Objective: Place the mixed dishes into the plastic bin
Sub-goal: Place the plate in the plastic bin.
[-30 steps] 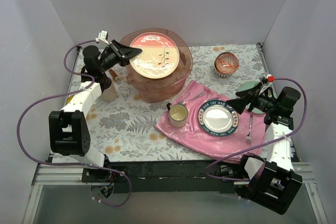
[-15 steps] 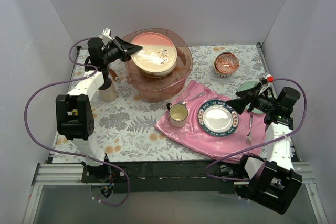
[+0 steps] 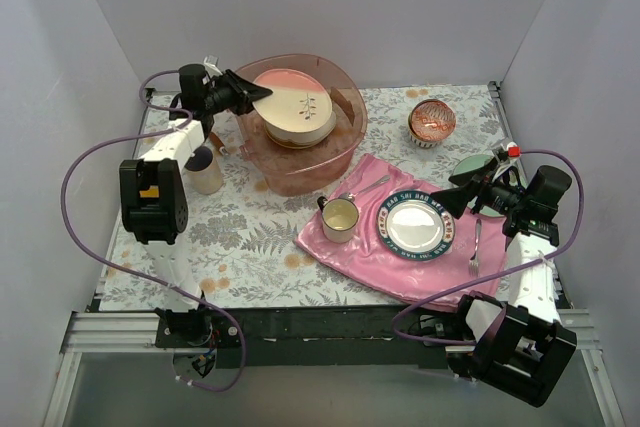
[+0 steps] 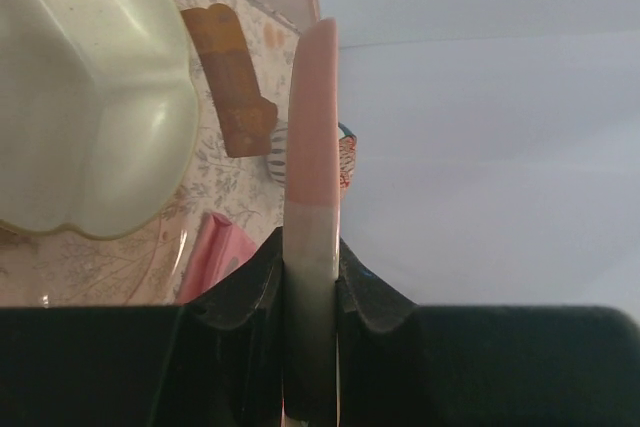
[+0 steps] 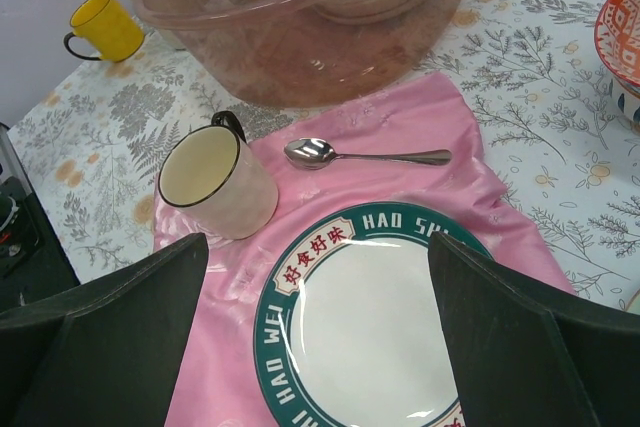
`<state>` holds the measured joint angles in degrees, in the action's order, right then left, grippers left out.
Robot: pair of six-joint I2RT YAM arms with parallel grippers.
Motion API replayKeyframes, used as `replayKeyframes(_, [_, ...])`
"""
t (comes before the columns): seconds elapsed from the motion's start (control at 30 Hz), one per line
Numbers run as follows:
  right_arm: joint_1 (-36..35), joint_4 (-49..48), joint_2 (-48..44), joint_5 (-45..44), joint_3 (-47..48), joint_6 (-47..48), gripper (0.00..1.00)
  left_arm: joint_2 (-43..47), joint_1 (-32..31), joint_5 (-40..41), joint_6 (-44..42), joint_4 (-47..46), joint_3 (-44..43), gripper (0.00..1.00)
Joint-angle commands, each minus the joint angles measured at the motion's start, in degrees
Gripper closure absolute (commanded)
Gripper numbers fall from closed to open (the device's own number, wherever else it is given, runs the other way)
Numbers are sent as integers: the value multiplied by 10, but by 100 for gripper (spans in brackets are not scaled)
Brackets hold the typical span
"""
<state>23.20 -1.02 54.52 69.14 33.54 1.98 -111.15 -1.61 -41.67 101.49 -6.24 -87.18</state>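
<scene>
Peach plate (image 4: 313, 127) pinched edgewise in left pincer (image 4: 312, 247), over plastic bin (image 3: 345, 152).

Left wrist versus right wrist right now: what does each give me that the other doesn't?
Only the left wrist: the left gripper shut on the peach plate, seen edge-on. Only the right wrist: the yellow mug, cream cup, spoon and lettered plate. Both: the pink cloth and the red-patterned bowl.

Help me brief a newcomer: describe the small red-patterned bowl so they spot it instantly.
Find the large translucent pinkish plastic bin at the back of the floral table. To its right, beyond the pink cloth, a small round bowl sits nested in another. Only it is red-orange patterned inside.
</scene>
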Motion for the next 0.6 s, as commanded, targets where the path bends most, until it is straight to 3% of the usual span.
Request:
replayKeyframes(0.0, [3,0,3,3,14,12,1,-1,1,2,5,10,-57,100])
replayKeyframes(0.33, [3,7,8,2,20,19,1,-83,-28,75,-47,121,-185,100])
replayKeyframes(0.57, [3,9,10,3,21,20,1,-125,-43,94,-49,135,-226,100])
